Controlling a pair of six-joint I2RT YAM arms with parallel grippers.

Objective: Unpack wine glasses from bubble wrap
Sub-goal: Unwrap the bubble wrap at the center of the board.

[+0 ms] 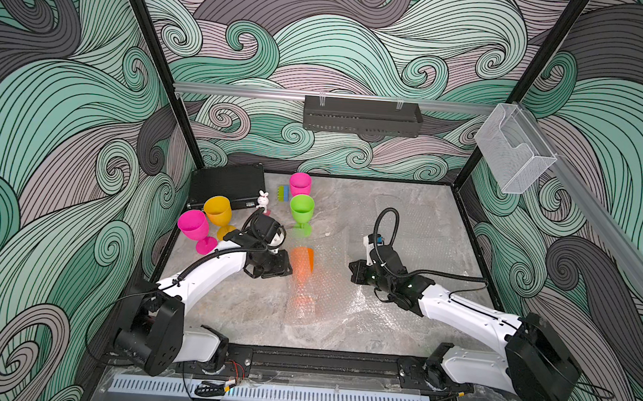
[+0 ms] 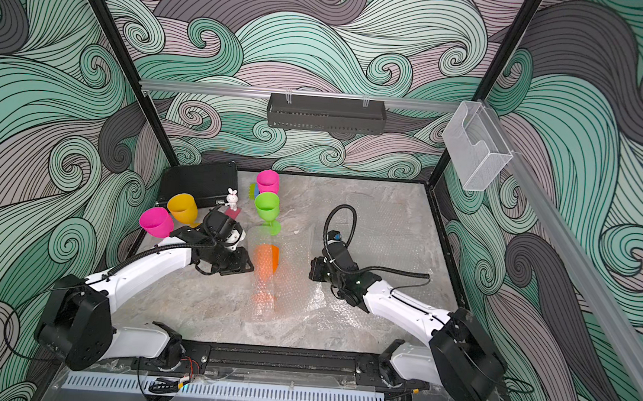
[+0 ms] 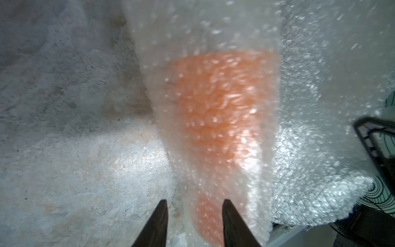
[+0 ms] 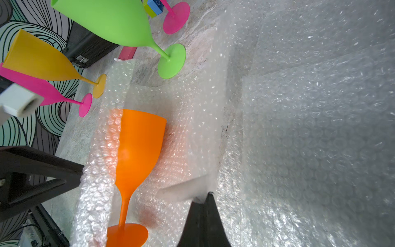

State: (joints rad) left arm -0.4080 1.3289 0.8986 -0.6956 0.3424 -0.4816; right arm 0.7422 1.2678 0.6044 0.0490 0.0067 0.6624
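Left arm [image 1: 214, 267] and right arm [image 1: 455, 307]: glossy white shells, matte black joint housings [image 1: 156, 325], black corrugated cable conduits [image 1: 375, 228]. Left pincer [image 3: 195, 202]: black tapered fingers.

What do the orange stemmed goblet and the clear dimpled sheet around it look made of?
The orange stemmed goblet looks like opaque plastic, satin finish: even colour, soft highlights, nothing shows through. The clear dimpled sheet under and partly over it looks like bubble-wrap film: air pockets, shiny glints, orange showing through.

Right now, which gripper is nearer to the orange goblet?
Left. The left gripper is close beside the wrapped side of the orange goblet, jaws apart. The right gripper is farther off on its other side, pinching the bubble wrap edge.
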